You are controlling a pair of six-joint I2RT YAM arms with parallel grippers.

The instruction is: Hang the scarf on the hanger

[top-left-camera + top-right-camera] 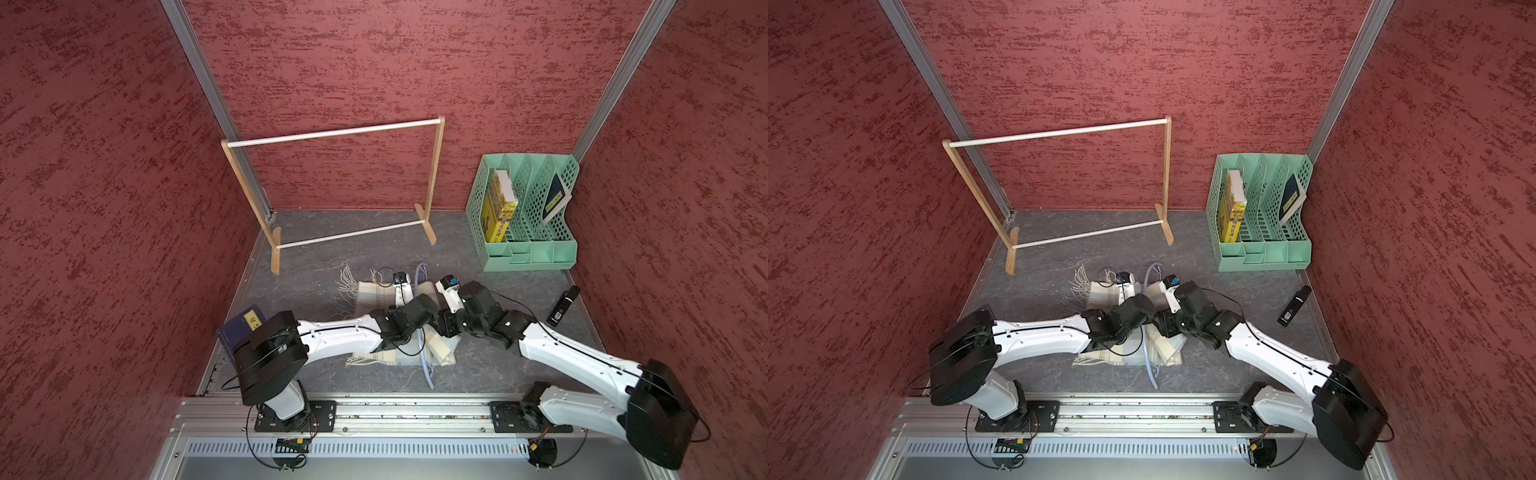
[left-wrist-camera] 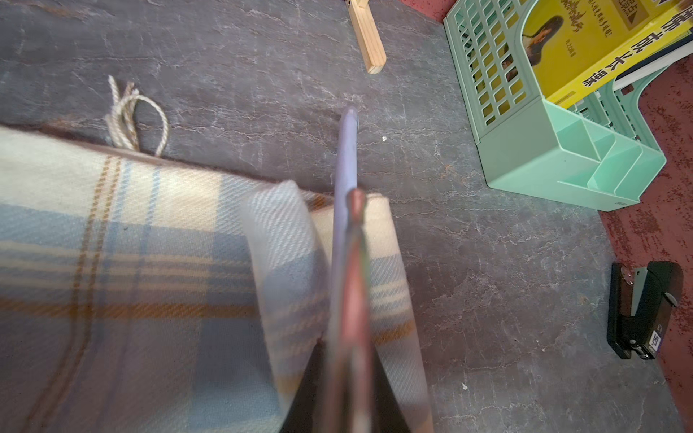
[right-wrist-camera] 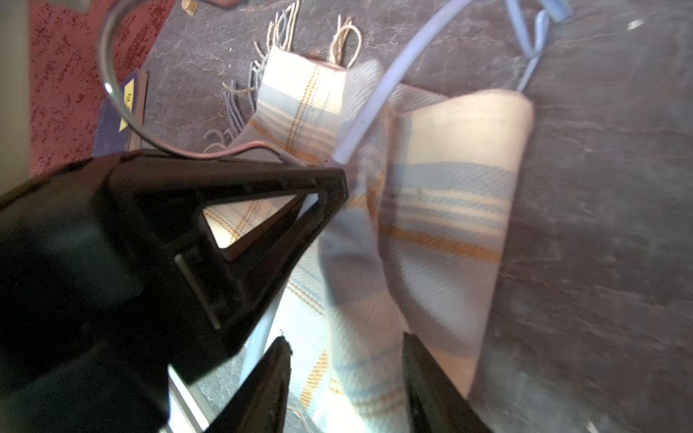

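The plaid scarf lies folded in the middle of the table, with fringe toward the rack. The pale-blue hanger runs across it, its bar passing over a raised fold. My left gripper is shut on the hanger where its wire hook begins. My right gripper stands open over the scarf. A lifted fold sits between its fingers, with a gap on one side. In both top views the arms hide the fingertips.
A wooden rack with white rods stands at the back. A green file organizer holding books is at the back right, with a black stapler in front of it. A dark blue book lies at the left, partly under my left arm.
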